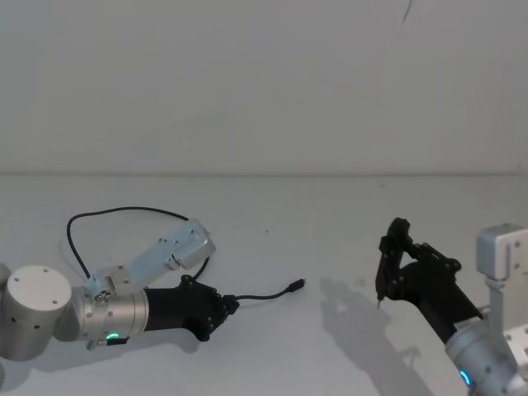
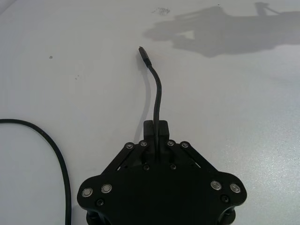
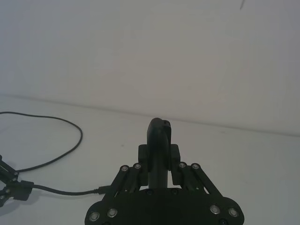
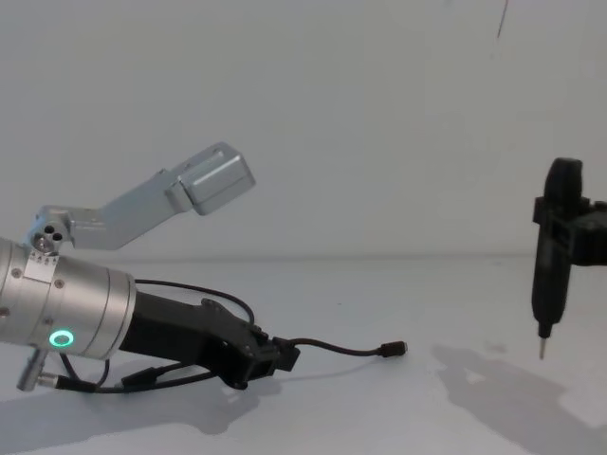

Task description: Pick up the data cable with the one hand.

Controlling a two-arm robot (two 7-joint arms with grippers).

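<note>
The data cable (image 1: 268, 294) is a thin black cord on the white table; one plug (image 1: 297, 285) points right and a loop (image 1: 124, 209) curves back behind my left arm. My left gripper (image 1: 229, 305), black and blocky on a silver wrist, lies low over the table, shut on the cable a short way behind that plug. In the left wrist view the cable (image 2: 157, 93) runs out from between the closed fingertips (image 2: 156, 126). The chest view shows the same grip (image 4: 285, 358), the plug end (image 4: 394, 349) just above the table.
My right gripper (image 1: 394, 247) hovers at the right, shut on a slim black tool ending in a thin metal pin (image 4: 542, 353) that points down above the table. Bare white table (image 1: 330, 247) lies between the two arms. A pale wall stands behind.
</note>
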